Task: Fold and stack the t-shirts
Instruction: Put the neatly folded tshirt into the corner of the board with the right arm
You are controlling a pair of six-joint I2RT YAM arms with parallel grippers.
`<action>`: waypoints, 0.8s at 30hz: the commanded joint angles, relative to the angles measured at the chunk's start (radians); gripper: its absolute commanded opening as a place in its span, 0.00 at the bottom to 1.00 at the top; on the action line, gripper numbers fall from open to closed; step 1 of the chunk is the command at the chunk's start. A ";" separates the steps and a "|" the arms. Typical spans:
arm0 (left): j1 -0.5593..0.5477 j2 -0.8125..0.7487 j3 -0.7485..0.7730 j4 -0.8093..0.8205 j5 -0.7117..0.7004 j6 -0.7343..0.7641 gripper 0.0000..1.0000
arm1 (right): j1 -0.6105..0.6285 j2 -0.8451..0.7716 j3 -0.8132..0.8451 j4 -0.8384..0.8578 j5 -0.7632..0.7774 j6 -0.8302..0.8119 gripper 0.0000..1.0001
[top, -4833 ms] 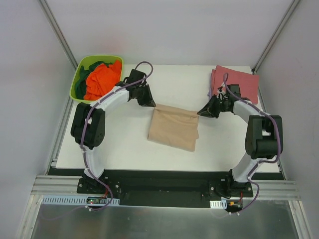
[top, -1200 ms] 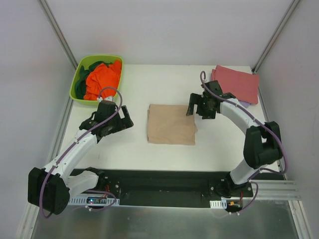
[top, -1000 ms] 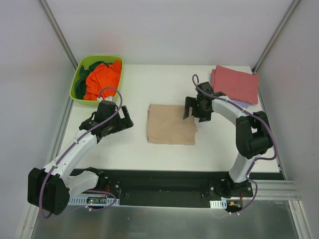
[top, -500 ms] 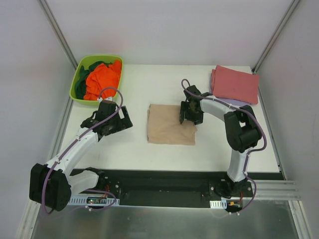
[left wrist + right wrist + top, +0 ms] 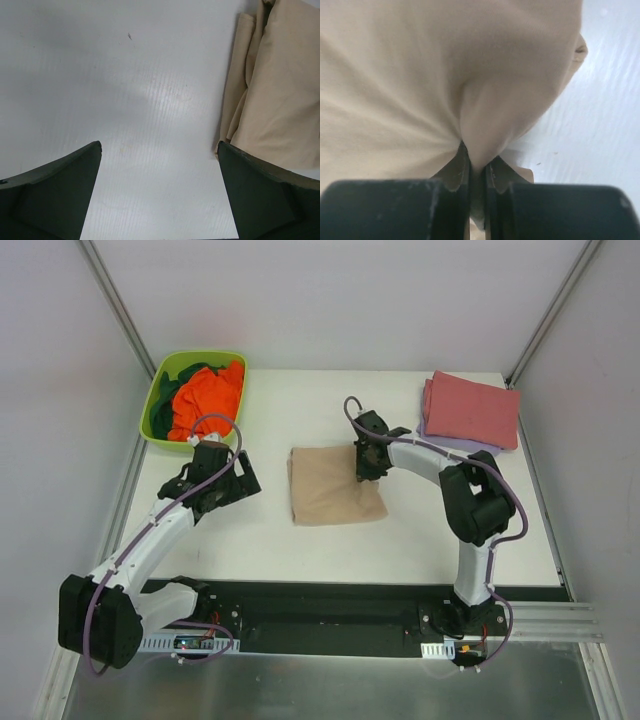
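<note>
A folded tan-beige t-shirt (image 5: pixel 330 488) lies in the middle of the table. My right gripper (image 5: pixel 364 468) is shut on its right edge, and the wrist view shows the beige cloth (image 5: pixel 470 90) pinched into a ridge between the jaws (image 5: pixel 476 167). A folded dusty red t-shirt (image 5: pixel 472 410) rests on a lavender one (image 5: pixel 480 446) at the back right. Orange (image 5: pixel 205 395) and dark green (image 5: pixel 172 375) t-shirts fill the tub. My left gripper (image 5: pixel 238 478) hovers open left of the beige shirt, whose edge (image 5: pixel 270 90) shows in its wrist view.
The lime-green plastic tub (image 5: pixel 160 380) stands at the table's back left corner. Bare white tabletop (image 5: pixel 150 100) lies under the left gripper. Grey walls and metal frame posts close in the table on three sides.
My right gripper has slid left onto the beige shirt's right edge and shut on the cloth, nudging the shirt slightly leftwards. The left arm has moved away to the left.
</note>
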 commanded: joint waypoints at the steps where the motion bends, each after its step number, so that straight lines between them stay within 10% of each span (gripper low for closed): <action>1: 0.012 -0.052 0.008 -0.037 -0.070 -0.015 0.99 | 0.004 -0.036 0.086 0.035 0.190 -0.224 0.00; 12: 0.014 -0.083 0.046 -0.137 -0.180 -0.032 0.99 | -0.017 -0.118 0.187 0.116 0.719 -0.609 0.01; 24: 0.023 -0.086 0.117 -0.200 -0.237 -0.047 0.99 | -0.147 -0.067 0.374 0.182 0.770 -0.894 0.00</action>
